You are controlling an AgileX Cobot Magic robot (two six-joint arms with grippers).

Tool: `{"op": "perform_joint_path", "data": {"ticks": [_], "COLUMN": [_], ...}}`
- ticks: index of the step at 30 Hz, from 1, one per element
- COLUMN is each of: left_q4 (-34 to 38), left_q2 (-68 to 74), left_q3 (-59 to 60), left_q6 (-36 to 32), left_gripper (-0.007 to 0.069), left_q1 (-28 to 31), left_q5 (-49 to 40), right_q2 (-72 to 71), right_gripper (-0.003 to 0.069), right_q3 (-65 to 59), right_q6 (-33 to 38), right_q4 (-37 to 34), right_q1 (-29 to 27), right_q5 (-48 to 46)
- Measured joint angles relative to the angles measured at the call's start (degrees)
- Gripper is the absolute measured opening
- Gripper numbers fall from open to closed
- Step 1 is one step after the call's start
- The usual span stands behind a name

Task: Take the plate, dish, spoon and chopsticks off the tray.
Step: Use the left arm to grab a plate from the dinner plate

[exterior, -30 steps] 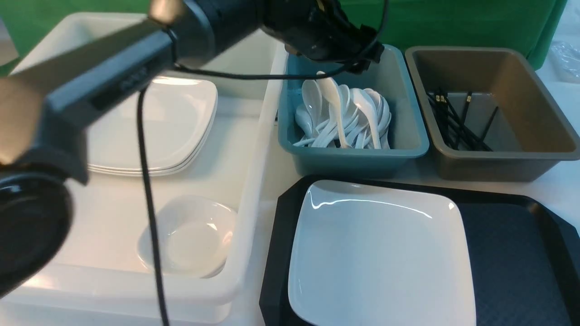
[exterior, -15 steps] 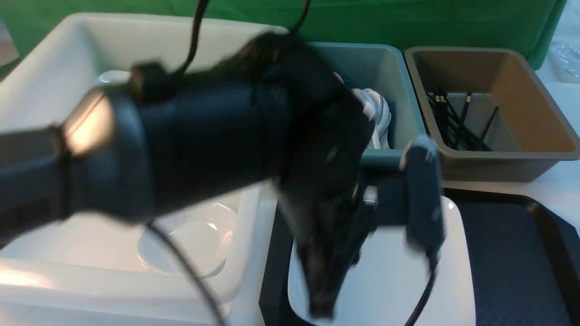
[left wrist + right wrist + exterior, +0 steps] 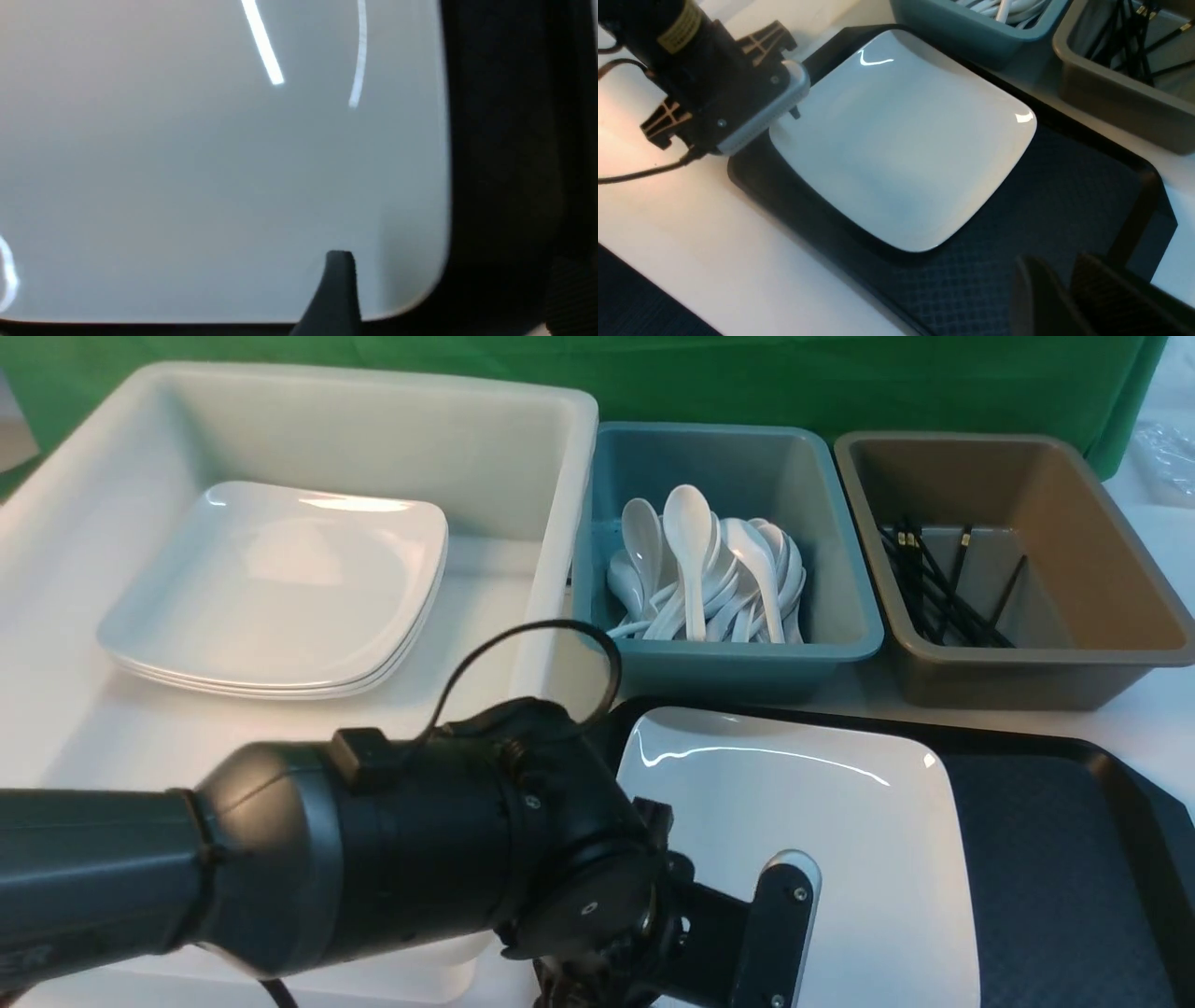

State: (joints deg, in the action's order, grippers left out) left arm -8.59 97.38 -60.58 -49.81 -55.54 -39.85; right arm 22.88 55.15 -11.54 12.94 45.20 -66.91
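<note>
The white square plate [image 3: 784, 831] lies on the left part of the black tray [image 3: 1055, 859]. My left gripper [image 3: 453, 266] is low at the plate's near left corner and open. One finger [image 3: 341, 280] is over the plate and the other is outside its rim over the tray. The left wrist [image 3: 719, 84] also shows in the right wrist view, beside the plate [image 3: 901, 140]. My right gripper [image 3: 1057, 263] is part open and empty above the tray's bare right part [image 3: 1017, 233]. White spoons [image 3: 695, 569] lie in the teal tub and black chopsticks [image 3: 943, 588] in the brown tub.
A white tub [image 3: 560, 457] at left holds a stack of plates [image 3: 280, 588]. The teal tub [image 3: 840, 644] and the brown tub [image 3: 1102, 663] stand behind the tray. My left arm [image 3: 373, 859] hides the white tub's near right corner.
My left arm has swung from over the teal tub back and down to the plate's near left corner. The spoons in the teal tub are in full view again.
</note>
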Motion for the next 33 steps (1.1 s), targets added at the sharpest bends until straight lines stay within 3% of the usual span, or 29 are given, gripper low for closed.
{"op": "perform_joint_path", "data": {"ticks": [11,21,33], "left_q4": [-0.01,1.89,-3.93], "left_q2": [2.69,4.90,7.71], "left_q3": [0.01,0.01,-0.16], "left_q6": [-1.95,-6.26,-3.63], "left_gripper": [0.0486,0.0476,0.0442], "left_q1": [2.02,2.02,1.96], "left_q5": [2.16,3.37,5.82], "right_q2": [0.00,0.00,0.00], "right_gripper": [0.0156,0.0161,0.0165], "right_q3": [0.00,0.00,0.00], "right_q6": [-1.04,-1.05,-1.05], "right_q4": [-0.24,-0.24,-0.42], "right_q1": [0.00,0.00,0.00], "right_q5": [0.00,0.00,0.00]}}
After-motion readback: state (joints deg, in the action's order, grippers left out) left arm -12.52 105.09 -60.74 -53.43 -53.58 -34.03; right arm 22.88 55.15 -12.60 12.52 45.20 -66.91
